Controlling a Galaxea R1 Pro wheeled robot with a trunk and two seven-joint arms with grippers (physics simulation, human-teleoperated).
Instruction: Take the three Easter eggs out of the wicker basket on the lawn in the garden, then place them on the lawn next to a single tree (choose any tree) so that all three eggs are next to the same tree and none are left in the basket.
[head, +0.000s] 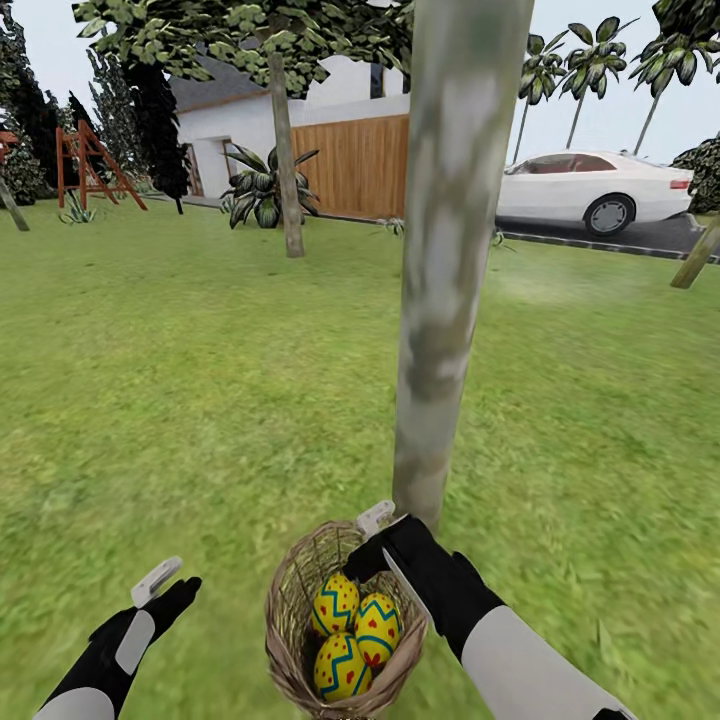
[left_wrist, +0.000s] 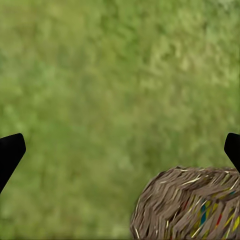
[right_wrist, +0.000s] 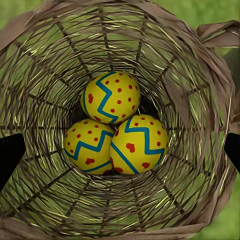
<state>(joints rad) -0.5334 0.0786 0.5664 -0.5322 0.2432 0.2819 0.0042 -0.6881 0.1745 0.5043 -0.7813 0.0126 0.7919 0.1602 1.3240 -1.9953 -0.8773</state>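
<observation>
The wicker basket (head: 288, 592) stands on the lawn (head: 180, 400) right in front of the pale mottled tree (head: 450, 260). Three yellow Easter eggs lie inside it: one (head: 335, 603), a second (head: 378, 625) and a third (head: 340, 666). My right gripper (head: 380, 558) hangs open over the basket's far rim. Its wrist view looks straight down into the basket (right_wrist: 50, 65) at the eggs (right_wrist: 111, 97), (right_wrist: 90, 146), (right_wrist: 139, 144), with the open gripper (right_wrist: 120, 152) above them. My left gripper (head: 168, 588) is open over grass left of the basket (left_wrist: 185, 200).
A thin-trunked leafy tree (head: 285, 150) stands further back on the lawn. Behind it are a wooden fence (head: 350, 165), a white house and a red climbing frame (head: 90, 165). A white car (head: 595, 188) is parked on the road at the back right. Grass stretches wide on both sides.
</observation>
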